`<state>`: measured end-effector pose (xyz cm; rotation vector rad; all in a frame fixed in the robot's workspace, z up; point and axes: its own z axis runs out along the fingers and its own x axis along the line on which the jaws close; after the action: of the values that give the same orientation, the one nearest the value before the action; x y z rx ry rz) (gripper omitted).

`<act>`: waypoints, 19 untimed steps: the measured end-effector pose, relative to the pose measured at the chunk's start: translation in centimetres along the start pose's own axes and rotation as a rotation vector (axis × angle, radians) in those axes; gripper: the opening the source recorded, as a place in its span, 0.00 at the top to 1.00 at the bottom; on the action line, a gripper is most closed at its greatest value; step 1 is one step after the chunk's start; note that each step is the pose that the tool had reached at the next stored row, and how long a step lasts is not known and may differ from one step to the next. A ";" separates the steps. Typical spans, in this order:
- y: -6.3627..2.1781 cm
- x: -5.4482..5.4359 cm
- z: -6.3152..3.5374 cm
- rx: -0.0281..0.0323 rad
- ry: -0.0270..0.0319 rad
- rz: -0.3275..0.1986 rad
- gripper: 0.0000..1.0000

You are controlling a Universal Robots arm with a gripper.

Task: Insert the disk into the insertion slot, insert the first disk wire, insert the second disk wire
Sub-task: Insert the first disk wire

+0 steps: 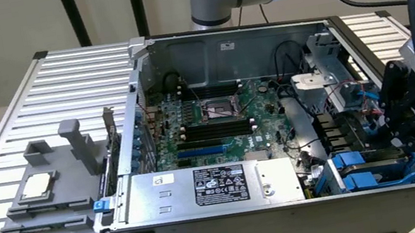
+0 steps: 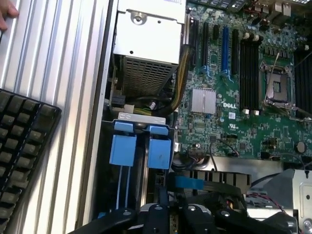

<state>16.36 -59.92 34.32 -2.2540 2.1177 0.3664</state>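
Disk (image 1: 374, 175) in a bright blue plastic carrier sits inside the grey metal drive cage bay (image 1: 322, 181) of the black computer case (image 1: 294, 216). Black gripper (image 2: 169, 204) hangs over that bay, grip state unclear.

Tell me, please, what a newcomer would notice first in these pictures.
First comes the open computer case in the middle of the slatted table, with its green board laid bare and a silver power-supply box along the near wall. Next come the bright blue tabs of the insertion slot, in the case's near corner on the exterior view's right, with the black tool just above them.
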 end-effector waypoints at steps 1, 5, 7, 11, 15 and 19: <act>0.00 0.0 0.01 0.0015 0.0016 0.009 0.83; 0.00 0.0 0.02 0.0067 0.0122 0.041 0.83; 0.00 0.0 0.02 0.0090 0.0191 0.056 0.83; -0.06 0.0 0.07 0.0125 0.0348 0.081 0.83; -0.30 0.0 0.13 0.0037 0.0487 0.095 0.83; -0.35 0.1 0.26 -0.0110 0.0523 0.099 0.83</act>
<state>16.67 -59.92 34.00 -2.1942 2.2638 0.3264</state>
